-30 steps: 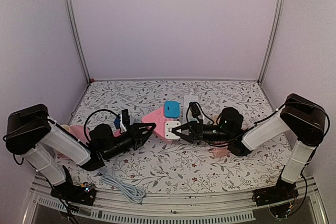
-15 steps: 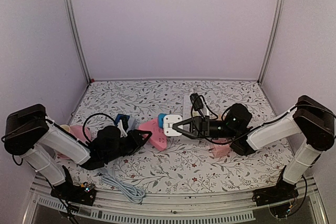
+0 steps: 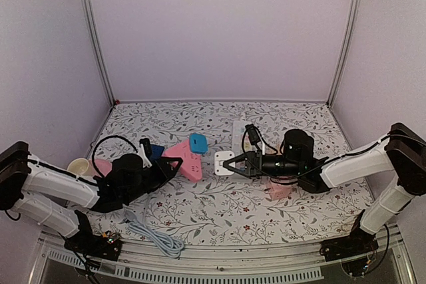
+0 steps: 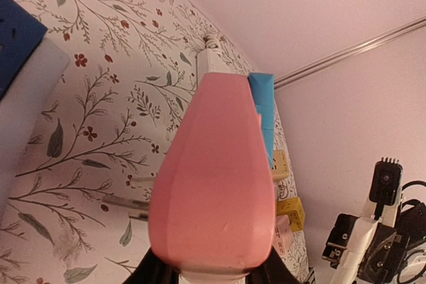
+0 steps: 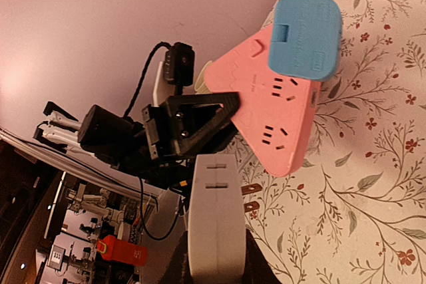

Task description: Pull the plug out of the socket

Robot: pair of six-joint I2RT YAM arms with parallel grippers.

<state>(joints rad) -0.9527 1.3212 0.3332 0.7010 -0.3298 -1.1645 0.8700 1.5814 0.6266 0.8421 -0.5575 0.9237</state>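
Observation:
My left gripper (image 3: 172, 164) is shut on the near corner of a pink triangular socket (image 3: 184, 159), which has a blue plug (image 3: 198, 142) still seated in its top. My right gripper (image 3: 232, 163) is shut on a white plug (image 3: 223, 163), held clear of the socket with a small gap between them. In the right wrist view the white plug (image 5: 216, 224) shows two bare brown prongs (image 5: 251, 191) next to the pink socket (image 5: 279, 118) and the blue plug (image 5: 306, 31). In the left wrist view the socket (image 4: 213, 184) fills the space between my fingers.
A white power strip (image 3: 239, 128) lies behind the right gripper. A pink block (image 3: 279, 191) sits under the right arm. A cream cup (image 3: 78, 166) and a blue block (image 3: 155, 152) are by the left arm. A pale coiled cable (image 3: 156, 236) lies at the front edge.
The white plug has come out of the pink socket. My left gripper carried the socket with the blue plug to the left, and my right gripper holds the white plug apart from it.

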